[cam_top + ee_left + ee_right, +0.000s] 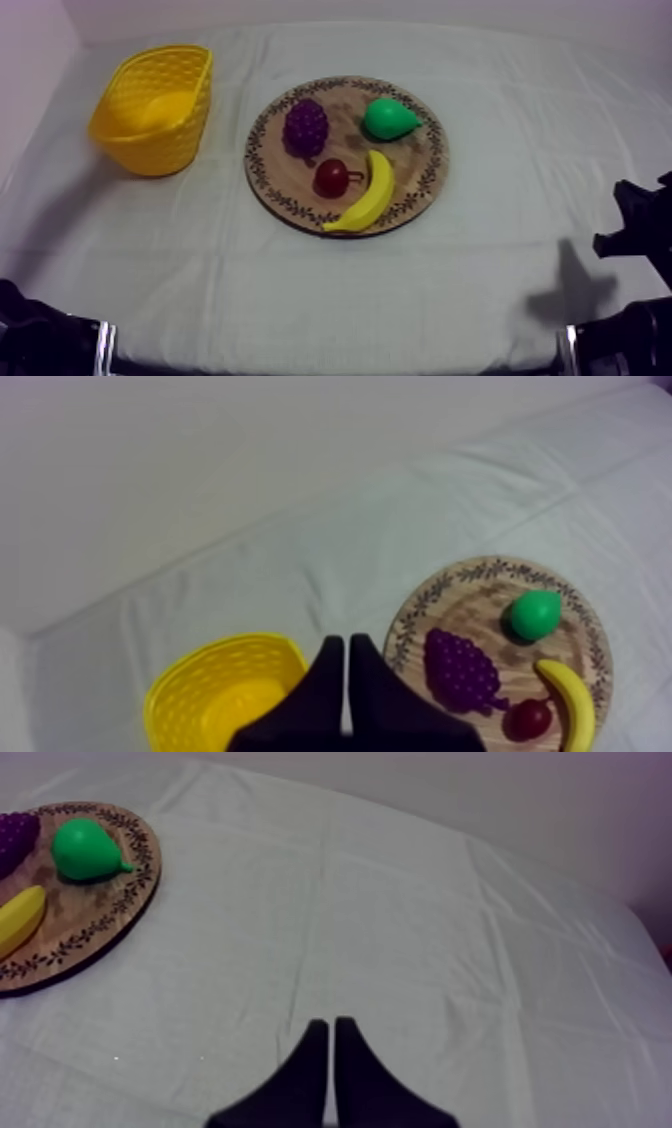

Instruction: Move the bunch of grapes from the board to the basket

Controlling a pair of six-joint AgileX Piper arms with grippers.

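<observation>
Top view: high, slanting down on grey-white clothed table point(330, 290); round wooden board with patterned rim point(345, 128) central, yellow lattice basket point(160, 150) at 10 o'clock. Left wrist view: raised behind left pincer point(347, 639), facing board and basket, well back. Right wrist view: behind right pincer point(330, 1021), facing cloth and board's edge. All share the board.

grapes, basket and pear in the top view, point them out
bunch of grapes point(306, 127), top view, middle of the cluster
yellow basket point(160, 150), top view, near outer wall
pear point(388, 118), top view, middle of its body

grapes point(306, 126): purple, on board point(425, 185) | basket point(190, 62): yellow, upright, left
</observation>
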